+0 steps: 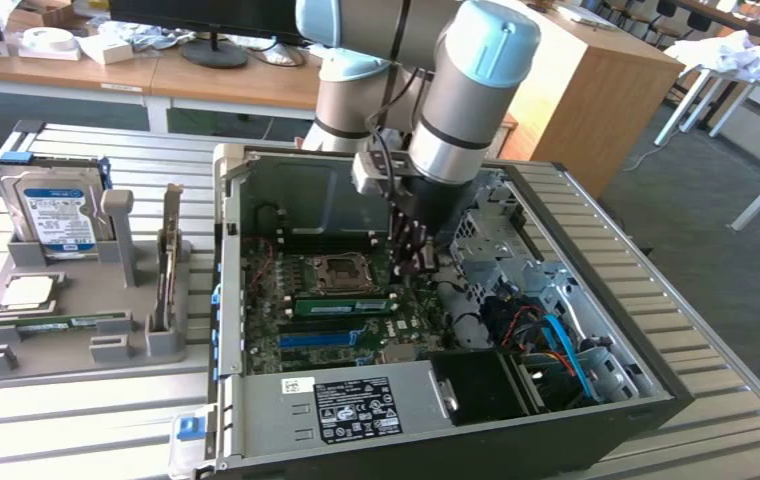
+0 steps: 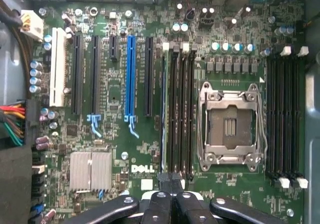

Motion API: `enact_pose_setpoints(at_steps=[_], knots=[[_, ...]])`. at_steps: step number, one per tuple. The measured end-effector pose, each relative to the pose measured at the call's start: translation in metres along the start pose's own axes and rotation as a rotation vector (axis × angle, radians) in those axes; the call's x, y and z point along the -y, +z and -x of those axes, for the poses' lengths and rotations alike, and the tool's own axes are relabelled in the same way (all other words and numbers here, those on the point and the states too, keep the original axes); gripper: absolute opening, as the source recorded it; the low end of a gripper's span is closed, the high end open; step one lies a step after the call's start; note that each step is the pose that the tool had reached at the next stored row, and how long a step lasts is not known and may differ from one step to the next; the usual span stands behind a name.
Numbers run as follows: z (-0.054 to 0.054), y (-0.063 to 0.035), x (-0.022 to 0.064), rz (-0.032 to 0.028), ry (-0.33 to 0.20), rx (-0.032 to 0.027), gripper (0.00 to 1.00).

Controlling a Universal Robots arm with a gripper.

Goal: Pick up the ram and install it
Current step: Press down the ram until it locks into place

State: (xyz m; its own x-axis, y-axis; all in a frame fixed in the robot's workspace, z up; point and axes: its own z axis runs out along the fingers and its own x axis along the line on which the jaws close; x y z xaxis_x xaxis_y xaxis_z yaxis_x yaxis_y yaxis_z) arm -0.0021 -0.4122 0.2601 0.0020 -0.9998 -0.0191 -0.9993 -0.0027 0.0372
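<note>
Indoors: slatted metal table (image 1: 714,330), wooden desks (image 1: 100,65) behind; jaws closed, empty.

Even, bright daylight fills the exterior view, brightest at its lower left, where the bench washes pale. The slatted bench (image 1: 87,420) shows soft glare. Inside the computer case (image 1: 580,430) shadows deepen. The wrist view is flatter and slightly soft; the motherboard (image 2: 120,94) is evenly lit, with dark corners.
</note>
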Motion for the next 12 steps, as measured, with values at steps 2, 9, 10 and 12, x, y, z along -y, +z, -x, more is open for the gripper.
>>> enact_pose_setpoints(at_steps=[2,9,10,12], knots=[[0.000,0.0003,-0.0037,-0.0001,0.000,0.0001,0.10],[0.002,0.0012,-0.0177,0.0000,0.000,0.0000,0.10],[0.002,0.0013,-0.0197,0.0000,0.000,0.0001,0.10],[0.002,0.0015,-0.0242,0.0000,0.000,-0.0001,0.10]])
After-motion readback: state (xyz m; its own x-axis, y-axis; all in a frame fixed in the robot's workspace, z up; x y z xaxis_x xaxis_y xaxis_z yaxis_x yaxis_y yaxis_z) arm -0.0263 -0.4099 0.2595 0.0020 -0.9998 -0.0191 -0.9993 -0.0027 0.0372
